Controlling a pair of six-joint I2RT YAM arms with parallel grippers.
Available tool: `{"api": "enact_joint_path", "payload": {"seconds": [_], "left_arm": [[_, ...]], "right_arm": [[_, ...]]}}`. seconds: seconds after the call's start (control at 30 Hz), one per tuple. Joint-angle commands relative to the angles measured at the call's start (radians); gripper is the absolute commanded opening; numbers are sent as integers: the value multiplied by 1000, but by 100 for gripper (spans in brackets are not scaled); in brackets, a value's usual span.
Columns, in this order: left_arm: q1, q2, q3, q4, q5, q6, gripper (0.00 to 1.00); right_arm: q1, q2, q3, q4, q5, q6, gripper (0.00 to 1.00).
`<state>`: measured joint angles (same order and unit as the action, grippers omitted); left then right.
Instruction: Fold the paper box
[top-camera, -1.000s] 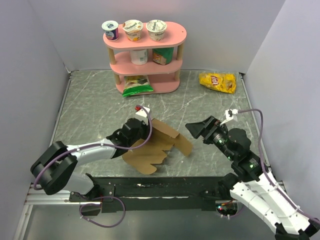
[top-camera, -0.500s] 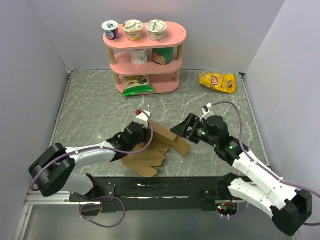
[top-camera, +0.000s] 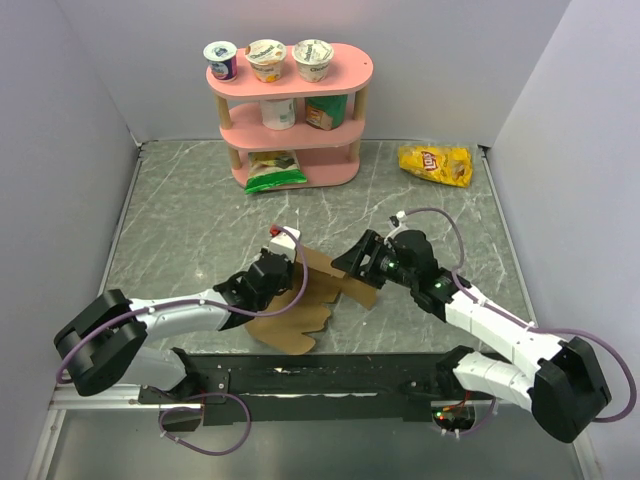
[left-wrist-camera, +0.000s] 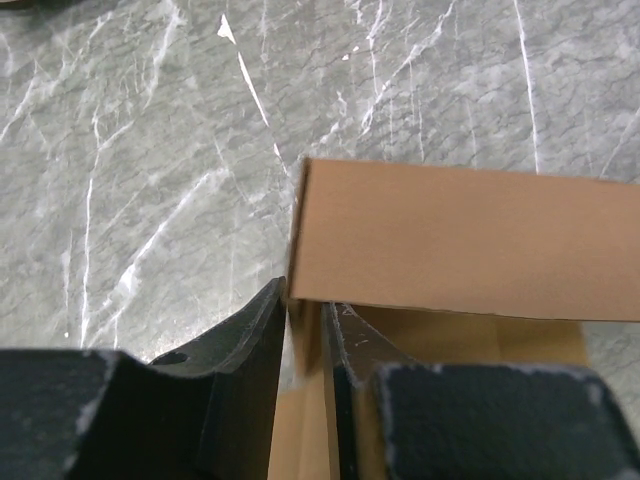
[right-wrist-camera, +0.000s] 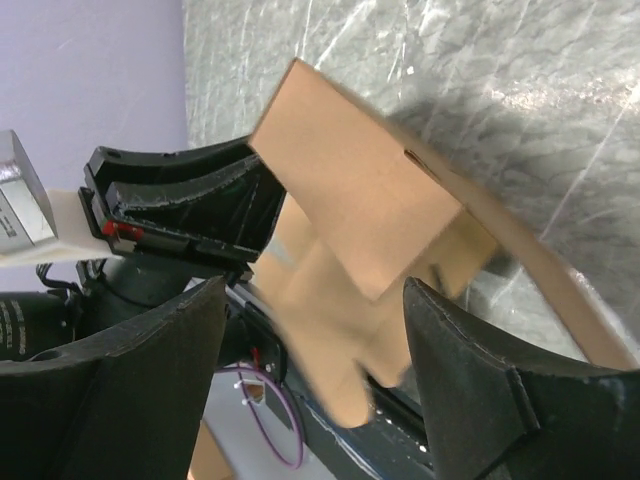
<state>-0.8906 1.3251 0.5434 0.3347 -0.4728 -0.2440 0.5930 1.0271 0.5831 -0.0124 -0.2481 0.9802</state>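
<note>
The paper box (top-camera: 300, 312) lies close to the near edge of the table (top-camera: 180, 220), about midway along it. It is not yet a box: part of the sheet is flat and one panel is lifted. My left gripper (left-wrist-camera: 305, 320) stays clamped on the edge of that raised panel, fingers together with cardboard between them.

What has changed is my right arm. A second ago it hung just a little farther right and higher; now my right gripper (right-wrist-camera: 315, 300) has swung in to the sheet's right end. Its fingers are apart, one on either side of the standing flap, and have drawn somewhat narrower, but they grip nothing. I judge this to be the approach to the next crease, with the fold itself still to be made.

My two grippers now sit near each other over the cardboard, and that crowding is the main hazard.

Farther back, the yellow chip bag (top-camera: 435, 165) and the pink shelf (top-camera: 290, 120) with its cups stand along the far edge, well apart from the work.
</note>
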Motion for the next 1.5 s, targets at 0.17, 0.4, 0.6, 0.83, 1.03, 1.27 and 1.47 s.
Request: {"api": "enact_joint_path", "payload": {"seconds": [0.17, 0.4, 0.6, 0.83, 1.03, 1.27, 1.47], "left_arm": [[-19, 2, -8, 59, -66, 18, 27], [-18, 14, -31, 101, -30, 17, 36], [131, -52, -97, 182, 271, -32, 72], [226, 25, -94, 211, 465, -12, 92], [239, 109, -83, 282, 516, -3, 91], [242, 186, -106, 469, 430, -43, 88], [242, 227, -151, 681, 425, -49, 60]], "right_arm": [[13, 20, 23, 23, 35, -12, 77], [21, 76, 35, 81, 20, -12, 76], [30, 96, 41, 57, 84, -28, 76], [31, 131, 17, 83, 112, -15, 76], [31, 156, 15, 100, 125, -11, 76], [33, 182, 6, 135, 122, -6, 76], [33, 183, 9, 131, 145, -6, 76]]}}
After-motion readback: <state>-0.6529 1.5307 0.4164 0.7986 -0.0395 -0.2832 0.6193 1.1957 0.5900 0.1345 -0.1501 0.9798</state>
